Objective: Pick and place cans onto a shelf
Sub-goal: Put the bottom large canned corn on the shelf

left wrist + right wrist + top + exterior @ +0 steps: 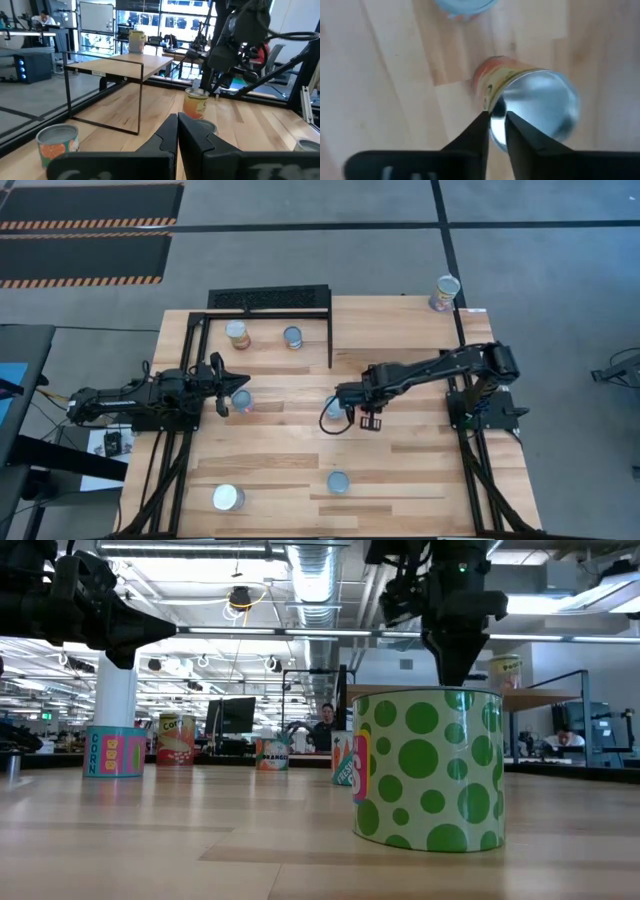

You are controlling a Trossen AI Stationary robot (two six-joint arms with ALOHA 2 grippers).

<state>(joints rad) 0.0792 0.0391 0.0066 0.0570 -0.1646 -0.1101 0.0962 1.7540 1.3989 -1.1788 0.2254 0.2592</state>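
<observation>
My right gripper [342, 396] points down, slightly open, over a can with a silvery top and an orange-yellow label [535, 107] at the table's middle; the can also shows in the left wrist view [196, 104]. My left gripper [244, 386] is shut and lies level at the table's left, its tips beside a can [243, 401] whose top shows just past them [204, 126]. Two cans [237, 333] [293, 336] stand within the black shelf frame [330, 340]. My right gripper's fingertips [484, 125] stand at the near rim of the can's silvery top [496, 131], coming from above; I cannot tell whether they touch it. The can stands upright on the table. My left gripper's tips are next to its can; I cannot tell whether they touch.
A green-dotted can [428, 770] stands near the front edge, also seen from above [339, 481], and a white-topped can [228, 497] at front left. Another can [445, 292] stands at the far right corner. Bare wood lies between the arms.
</observation>
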